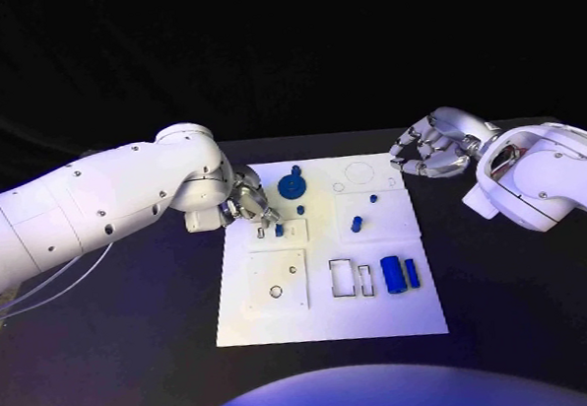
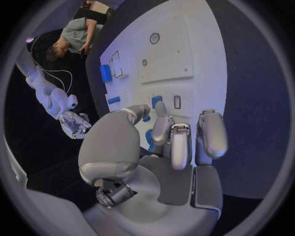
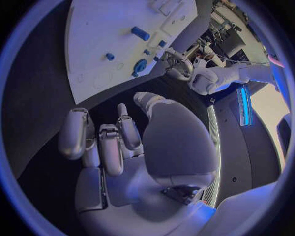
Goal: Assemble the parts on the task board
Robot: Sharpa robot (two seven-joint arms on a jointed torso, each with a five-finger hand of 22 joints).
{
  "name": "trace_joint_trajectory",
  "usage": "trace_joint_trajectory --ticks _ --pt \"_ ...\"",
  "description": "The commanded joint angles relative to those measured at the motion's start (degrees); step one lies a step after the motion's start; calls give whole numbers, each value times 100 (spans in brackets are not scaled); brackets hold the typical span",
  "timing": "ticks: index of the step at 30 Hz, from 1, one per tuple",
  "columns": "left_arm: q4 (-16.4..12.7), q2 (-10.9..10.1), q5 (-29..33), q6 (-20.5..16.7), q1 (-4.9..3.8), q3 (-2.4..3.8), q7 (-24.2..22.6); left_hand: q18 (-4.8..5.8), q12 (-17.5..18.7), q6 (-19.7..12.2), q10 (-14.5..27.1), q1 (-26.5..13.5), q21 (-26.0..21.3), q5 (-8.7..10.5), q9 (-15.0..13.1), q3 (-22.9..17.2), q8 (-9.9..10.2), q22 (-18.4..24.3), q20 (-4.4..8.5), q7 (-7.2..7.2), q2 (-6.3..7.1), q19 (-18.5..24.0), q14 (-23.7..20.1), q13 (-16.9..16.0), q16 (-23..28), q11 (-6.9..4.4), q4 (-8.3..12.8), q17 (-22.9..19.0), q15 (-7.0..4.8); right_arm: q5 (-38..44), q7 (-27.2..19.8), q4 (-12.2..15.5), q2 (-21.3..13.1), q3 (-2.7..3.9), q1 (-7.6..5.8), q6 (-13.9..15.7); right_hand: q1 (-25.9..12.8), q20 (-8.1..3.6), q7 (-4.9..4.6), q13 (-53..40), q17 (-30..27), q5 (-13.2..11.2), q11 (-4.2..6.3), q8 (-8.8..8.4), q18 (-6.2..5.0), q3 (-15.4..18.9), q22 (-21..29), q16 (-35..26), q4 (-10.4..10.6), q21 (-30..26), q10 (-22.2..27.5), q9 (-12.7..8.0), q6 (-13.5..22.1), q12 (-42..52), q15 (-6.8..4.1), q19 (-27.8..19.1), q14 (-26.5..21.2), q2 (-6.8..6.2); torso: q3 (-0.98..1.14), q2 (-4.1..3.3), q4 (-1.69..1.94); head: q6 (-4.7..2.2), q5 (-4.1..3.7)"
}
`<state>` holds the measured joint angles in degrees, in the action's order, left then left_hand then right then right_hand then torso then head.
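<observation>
The task board (image 1: pixel 390 291) lay in the middle of the black table (image 1: pixel 139 350), its long axis running from near to far. The left robot hand (image 1: pixel 248 206) hung over the board's far left corner, fingertips pointing down at a small blue peg (image 1: pixel 280 229) standing beside a narrow slot (image 1: pixel 260 233); that peg sat just to the near right of the fingers, so the left hand looked far the nearer of the two for the coming move. Whether its fingers pinched anything I could not tell: they were drawn close together, yet nothing plainly showed between them. The right robot hand (image 1: pixel 435 147) hovered past the board's far right corner, off the plate, fingers curled in around nothing. A round blue disc (image 1: pixel 293 185) sat just right of the left hand, and two blue cylinders (image 1: pixel 401 274) lay side by side near the right edge, long axes running near to far. The left wrist view showed the peg (image 2: pixel 156 101) and slot (image 2: pixel 177 102) just beyond the fingertips (image 2: pixel 162 109), a gap the head view hid behind the hand.
</observation>
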<state>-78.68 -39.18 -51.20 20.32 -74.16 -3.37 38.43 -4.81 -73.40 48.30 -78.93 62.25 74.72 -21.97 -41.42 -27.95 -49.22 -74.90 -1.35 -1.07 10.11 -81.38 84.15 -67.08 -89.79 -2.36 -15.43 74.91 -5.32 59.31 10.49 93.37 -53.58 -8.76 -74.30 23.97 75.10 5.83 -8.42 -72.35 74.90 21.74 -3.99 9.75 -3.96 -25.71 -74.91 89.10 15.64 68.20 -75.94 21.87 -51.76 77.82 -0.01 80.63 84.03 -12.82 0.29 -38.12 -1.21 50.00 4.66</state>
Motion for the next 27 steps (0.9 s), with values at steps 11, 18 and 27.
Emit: trace_joint_trajectory --ticks 11,18,27 --pt "-148 -101 -215 62 -17 68 -80 90 -16 -26 -12 460 -49 132 -3 -136 -28 -297 61 36 19 4 585 4 -21 -52 224 1509 -47 21 -13 5 -4 0 5 -60 -34 -35 -3 3 1286 45 34 25 -94 -40 -291 -24 7 -18 -2 8 51 2 -50 -9 537 5 2 -1 1 0 16" --pt "-140 -241 -326 -261 -15 74 -246 77 61 -142 72 360 -135 477 53 -102 75 -258 32 -37 32 38 585 102 -21 -1 1 1509 -5 20 -16 7 -10 0 6 -62 -34 -35 -3 3 1286 45 34 25 -94 -40 -291 -24 7 -18 -2 8 51 2 -50 -9 537 5 -9 -4 1 0 -17" --pt "53 -394 -429 -326 -35 242 -409 57 67 -270 120 -335 -247 732 205 411 283 -212 -27 -136 28 70 585 128 -21 68 -135 1509 57 20 -14 7 -33 0 7 -57 -34 -35 -3 3 1286 45 34 25 -94 -40 -291 -24 7 -18 -2 8 51 2 -50 -9 537 5 -10 -10 6 0 -24"
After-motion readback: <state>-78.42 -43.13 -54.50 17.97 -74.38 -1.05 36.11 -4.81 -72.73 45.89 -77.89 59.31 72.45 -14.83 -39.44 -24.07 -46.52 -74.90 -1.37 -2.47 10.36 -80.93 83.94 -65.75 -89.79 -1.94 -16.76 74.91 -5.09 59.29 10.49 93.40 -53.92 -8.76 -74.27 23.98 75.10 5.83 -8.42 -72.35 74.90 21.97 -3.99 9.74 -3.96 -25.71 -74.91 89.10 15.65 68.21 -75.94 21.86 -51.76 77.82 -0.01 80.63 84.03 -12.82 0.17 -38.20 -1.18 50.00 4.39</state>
